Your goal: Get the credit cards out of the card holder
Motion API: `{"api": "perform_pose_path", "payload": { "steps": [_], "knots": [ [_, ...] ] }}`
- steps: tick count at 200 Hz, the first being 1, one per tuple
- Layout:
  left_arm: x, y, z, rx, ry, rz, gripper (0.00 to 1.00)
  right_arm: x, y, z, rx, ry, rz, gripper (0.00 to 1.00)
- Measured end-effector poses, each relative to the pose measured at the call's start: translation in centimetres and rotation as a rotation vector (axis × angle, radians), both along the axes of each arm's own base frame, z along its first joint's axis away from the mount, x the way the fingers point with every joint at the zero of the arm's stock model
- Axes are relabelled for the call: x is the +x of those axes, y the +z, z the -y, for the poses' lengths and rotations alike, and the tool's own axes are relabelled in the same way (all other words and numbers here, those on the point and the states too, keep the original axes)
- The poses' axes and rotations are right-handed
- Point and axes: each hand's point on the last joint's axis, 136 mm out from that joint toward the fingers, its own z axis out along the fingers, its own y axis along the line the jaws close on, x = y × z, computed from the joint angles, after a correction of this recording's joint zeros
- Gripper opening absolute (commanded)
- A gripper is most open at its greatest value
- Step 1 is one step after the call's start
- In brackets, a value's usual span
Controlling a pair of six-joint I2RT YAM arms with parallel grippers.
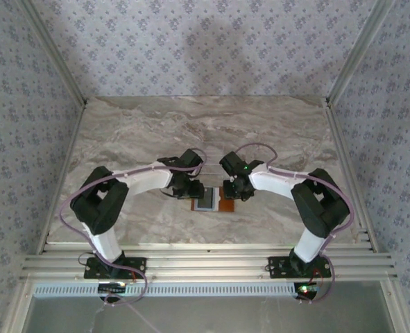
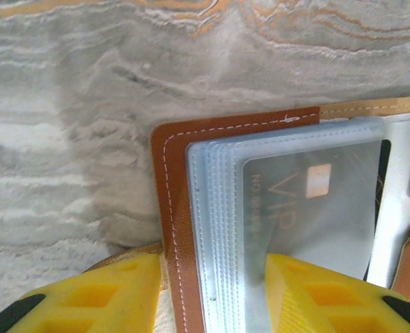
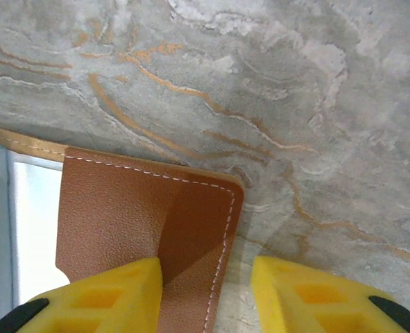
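The card holder (image 1: 227,203) lies open and flat on the marble table between my two grippers. In the left wrist view its brown left edge (image 2: 171,208) frames a stack of clear sleeves. A pale grey credit card (image 2: 315,208) marked VIP sits in the top sleeve, and a dark card edge (image 2: 383,180) shows behind it. My left gripper (image 2: 211,295) is open and straddles the brown edge and sleeve stack, its right finger over the card. My right gripper (image 3: 206,295) is open over the holder's right flap (image 3: 135,215), one finger on the leather and the other over the table.
The marble table (image 1: 156,132) stretches away bare behind the holder. Patterned walls close it in at the back and both sides. An aluminium rail (image 1: 205,263) runs along the near edge by the arm bases.
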Motion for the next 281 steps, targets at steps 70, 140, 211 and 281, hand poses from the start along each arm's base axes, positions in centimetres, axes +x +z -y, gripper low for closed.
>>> {"api": "perform_pose_path", "payload": {
  "steps": [70, 140, 211, 281],
  "knots": [
    [0.9, 2.8, -0.3, -0.085, 0.05, 0.048, 0.43, 0.4, 4.7, -0.6, 0.063, 0.005, 0.057, 0.44],
    [0.7, 2.7, -0.3, -0.087, 0.053, 0.034, 0.33, 0.0, 6.2, -1.4, 0.108, 0.014, 0.035, 0.34],
    [0.7, 1.0, 0.5, -0.056, 0.038, 0.0, 0.3, -0.3, 7.1, -6.1, 0.358, 0.029, -0.031, 0.25],
    [1.0, 0.6, 0.8, -0.045, 0.035, 0.001, 0.3, -1.7, 1.5, -6.6, 0.442, 0.001, -0.163, 0.23]
  ]
}}
